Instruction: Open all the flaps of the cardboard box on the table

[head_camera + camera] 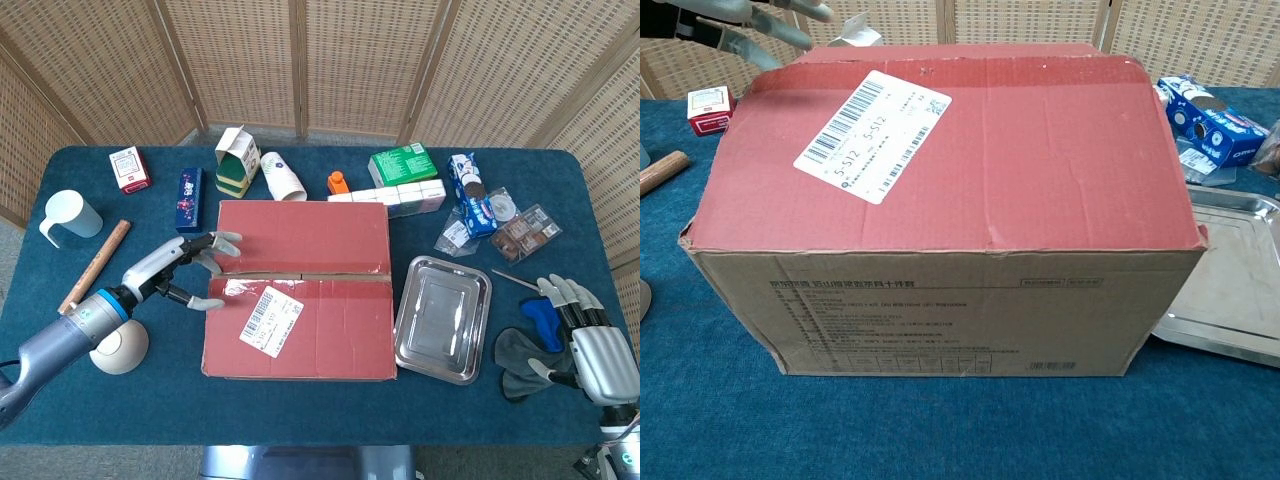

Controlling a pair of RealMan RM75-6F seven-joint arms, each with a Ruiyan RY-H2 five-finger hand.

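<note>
A cardboard box [300,290] with two red top flaps, both lying flat and closed, stands mid-table; the near flap carries a white shipping label [271,320]. In the chest view the box [950,200] fills the frame. My left hand [180,270] hovers at the box's left edge by the seam between the flaps, fingers spread, holding nothing; its fingertips [760,22] show at the top left of the chest view. My right hand [590,335] hovers open at the table's right edge, over a dark cloth [520,355].
A steel tray [443,305] lies right of the box. A round beige object [118,345], wooden stick [95,265] and white cup [70,215] sit left. Small cartons, a tube and snack packs [470,205] line the back.
</note>
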